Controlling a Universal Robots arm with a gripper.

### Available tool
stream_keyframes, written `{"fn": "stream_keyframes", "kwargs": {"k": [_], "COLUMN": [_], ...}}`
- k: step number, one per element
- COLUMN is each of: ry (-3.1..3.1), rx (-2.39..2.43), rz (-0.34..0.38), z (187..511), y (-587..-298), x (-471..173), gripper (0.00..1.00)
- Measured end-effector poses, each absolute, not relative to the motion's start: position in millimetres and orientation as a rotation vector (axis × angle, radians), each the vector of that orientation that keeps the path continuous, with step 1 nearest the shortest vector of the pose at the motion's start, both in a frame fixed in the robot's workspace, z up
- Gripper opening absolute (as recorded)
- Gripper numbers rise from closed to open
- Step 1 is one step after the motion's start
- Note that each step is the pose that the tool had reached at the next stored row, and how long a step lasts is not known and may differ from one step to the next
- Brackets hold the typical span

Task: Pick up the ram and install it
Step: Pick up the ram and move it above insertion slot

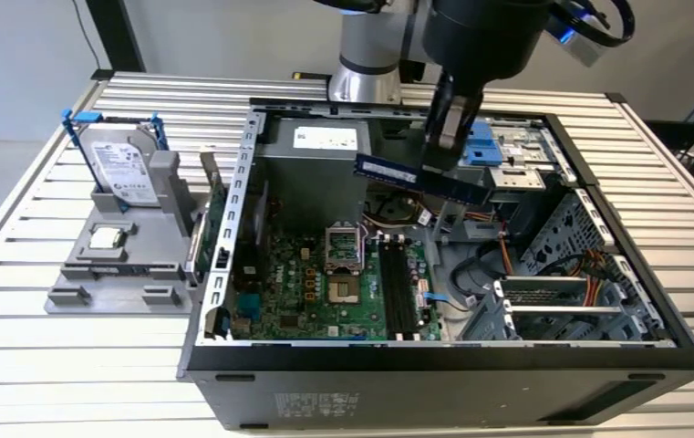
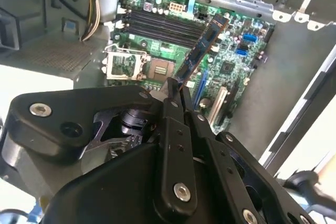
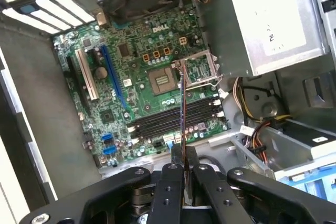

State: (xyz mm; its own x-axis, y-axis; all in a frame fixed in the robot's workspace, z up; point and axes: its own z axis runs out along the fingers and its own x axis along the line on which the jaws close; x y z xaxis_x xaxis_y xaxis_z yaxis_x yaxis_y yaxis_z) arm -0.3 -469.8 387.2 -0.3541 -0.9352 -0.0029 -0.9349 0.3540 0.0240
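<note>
Right now the gripper [image 1: 445, 137] is clamped shut on the ram [image 1: 421, 179], with most of the stick jutting out past its fingertips. In the exterior view the ram hangs in the air over the open computer case [image 1: 444, 370], above the motherboard [image 1: 310, 301] and touching nothing else. In both wrist views it shows over the board, edge-on only in the first, near the open processor socket [image 3: 164, 81] and the black memory slots [image 3: 173, 121]. A hard drive [image 1: 121, 169] stands on a grey holder [image 1: 116, 265] beside the case, at the exterior view's left.
</note>
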Motion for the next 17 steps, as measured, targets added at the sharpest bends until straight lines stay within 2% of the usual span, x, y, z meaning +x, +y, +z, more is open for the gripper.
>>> {"fn": "stream_keyframes", "kwargs": {"k": [17], "ry": [-2.782], "rx": [1.44], "rz": [-0.035], "z": [386.6], "y": [-469.8], "x": [-0.3], "gripper": [0.0]}}
